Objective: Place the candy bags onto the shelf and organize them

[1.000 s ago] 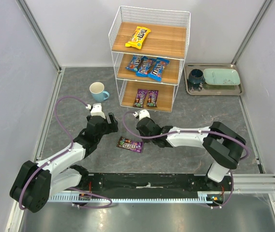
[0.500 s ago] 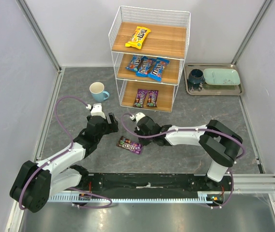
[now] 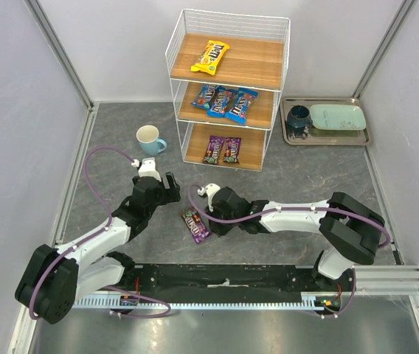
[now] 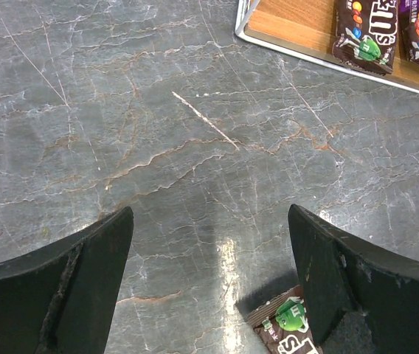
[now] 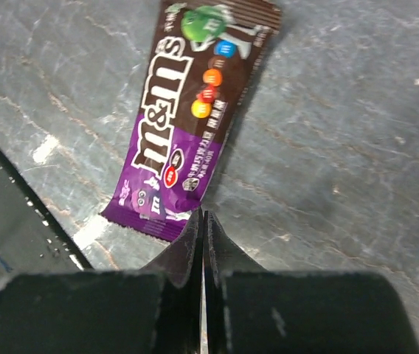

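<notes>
Six bags are lying on the shelf (image 3: pixel 228 88): the yellow bag (image 3: pixel 210 56) on the top board, three blue bags (image 3: pixel 225 100) on the middle one, and two purple bags (image 3: pixel 222 150) on the bottom one. A loose bag (image 3: pixel 195 225), also purple, is lying flat on the table (image 3: pixel 121 125), nearer than the shelf. The right gripper (image 5: pixel 202 232) is pointing at it, its jaws pressed together and empty, tips at the bag's edge. The left gripper (image 4: pixel 209 217) is hovering just left of it, gaping wide and holding nothing.
</notes>
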Motion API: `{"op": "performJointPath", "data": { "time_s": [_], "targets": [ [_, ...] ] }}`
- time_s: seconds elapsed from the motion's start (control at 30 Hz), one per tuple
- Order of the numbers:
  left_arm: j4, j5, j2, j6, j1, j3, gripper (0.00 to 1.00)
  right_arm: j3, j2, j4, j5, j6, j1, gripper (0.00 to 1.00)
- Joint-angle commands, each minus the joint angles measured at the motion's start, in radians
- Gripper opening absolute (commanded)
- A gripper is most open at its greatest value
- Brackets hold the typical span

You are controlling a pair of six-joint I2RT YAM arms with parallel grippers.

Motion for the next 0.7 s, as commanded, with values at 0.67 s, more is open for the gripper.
{"op": "performJointPath", "data": {
  "time_s": [0.67],
  "targets": [
    [0.042, -0.02, 0.001, -0.022, 0.006, -0.001, 0.92, 0.018, 0.127, 0.434, -0.01, 0.185, 0.161, 0.0]
  ]
}}
